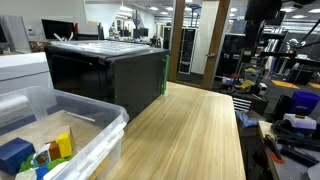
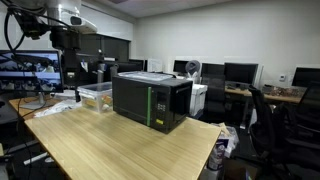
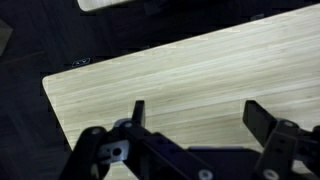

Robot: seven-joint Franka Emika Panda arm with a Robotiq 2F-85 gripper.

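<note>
The claw (image 3: 200, 115) hangs with jaws wide apart, gripping nothing, over the bare wooden table (image 3: 180, 70) close to a corner. Dropped straight from there, I reckon the tips would knock hard wood or slip past the edge. The table's length and grain run finger to finger across the wrist view; a clear bin (image 1: 95, 125) and black microwave (image 2: 150, 100) stand farther along.

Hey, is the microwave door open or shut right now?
Shut. In an exterior view the door lies flush with the control panel, and no gap shows along its edge.
</note>
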